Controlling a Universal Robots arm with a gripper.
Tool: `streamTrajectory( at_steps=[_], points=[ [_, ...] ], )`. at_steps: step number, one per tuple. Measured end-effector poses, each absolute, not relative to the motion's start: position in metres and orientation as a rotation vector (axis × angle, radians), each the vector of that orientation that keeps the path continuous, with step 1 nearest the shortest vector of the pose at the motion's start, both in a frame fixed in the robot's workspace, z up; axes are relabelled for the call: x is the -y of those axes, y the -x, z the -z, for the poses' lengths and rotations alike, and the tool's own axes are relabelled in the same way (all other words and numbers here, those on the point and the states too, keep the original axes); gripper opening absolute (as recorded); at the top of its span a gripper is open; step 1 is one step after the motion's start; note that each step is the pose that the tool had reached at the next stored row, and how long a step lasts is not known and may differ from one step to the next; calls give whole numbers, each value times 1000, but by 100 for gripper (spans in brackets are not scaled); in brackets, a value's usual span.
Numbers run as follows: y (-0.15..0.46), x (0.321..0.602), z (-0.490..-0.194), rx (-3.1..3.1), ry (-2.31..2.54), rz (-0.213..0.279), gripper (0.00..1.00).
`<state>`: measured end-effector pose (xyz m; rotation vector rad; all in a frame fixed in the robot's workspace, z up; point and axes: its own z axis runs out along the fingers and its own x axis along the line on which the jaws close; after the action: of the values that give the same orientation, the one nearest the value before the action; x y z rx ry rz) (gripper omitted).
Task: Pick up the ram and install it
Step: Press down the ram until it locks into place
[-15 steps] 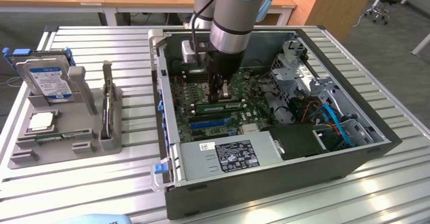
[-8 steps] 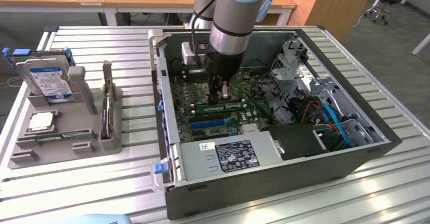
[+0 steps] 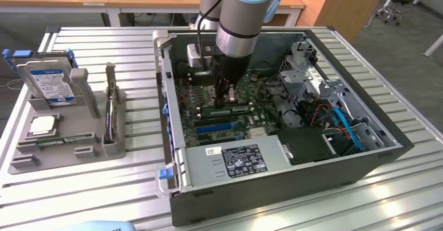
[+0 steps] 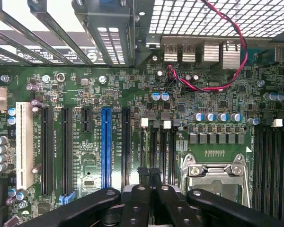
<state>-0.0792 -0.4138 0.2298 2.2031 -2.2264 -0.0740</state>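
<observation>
you have the gripper point(image 3: 227, 97) down inside the open computer case point(image 3: 277, 189), low over the motherboard point(image 3: 207, 93). its jaws are closed on the top edge of a thin ram stick; in the wrist view the two black fingers point(image 4: 141, 198) meet at the middle, tips resting just above the board near the silver processor socket point(image 4: 217, 171).

there is another ram point(image 3: 64, 141) stick outside the case: a thin green stick lies flat in the long front slot of the grey holder tray point(image 3: 104, 148) on the counter point(image 3: 83, 184), well apart from the jaws and to the exterior view's left of the case. on the same tray, the blue-labelled hard drive point(image 3: 50, 83) stands upright at the back and the square silver-topped chip point(image 3: 43, 123) lies between the drive and that stick.

inside the case, the green stick point(image 3: 234, 108) at the motherboard slot is the ram between the jaws.
</observation>
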Motion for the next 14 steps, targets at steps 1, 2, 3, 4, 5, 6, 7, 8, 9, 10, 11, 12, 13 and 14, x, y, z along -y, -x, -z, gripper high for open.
streamTrajectory(
  at_steps=[1, 2, 3, 4, 5, 6, 7, 8, 9, 10, 11, 12, 13, 14],
  points=[
    [79, 414, -230, 2226, -2203, 74, 10],
    [79, 414, -229, 2226, -2203, 74, 10],
    [79, 414, -229, 2226, -2203, 74, 10],
    [79, 414, -229, 2226, -2203, 74, 10],
    [79, 414, -229, 2226, -2203, 74, 10],
    [79, 414, -229, 2226, -2203, 74, 10],
    [79, 414, -229, 2226, -2203, 74, 10],
    [79, 414, -229, 2226, -2203, 74, 10],
    [79, 414, -229, 2226, -2203, 74, 10],
    [79, 414, -229, 2226, -2203, 74, 10],
    [79, 414, -228, 2226, -2203, 74, 10],
    [79, 414, -228, 2226, -2203, 74, 10],
    [79, 414, -228, 2226, -2203, 74, 10],
    [79, 414, -228, 2226, -2203, 74, 10]
  ],
)
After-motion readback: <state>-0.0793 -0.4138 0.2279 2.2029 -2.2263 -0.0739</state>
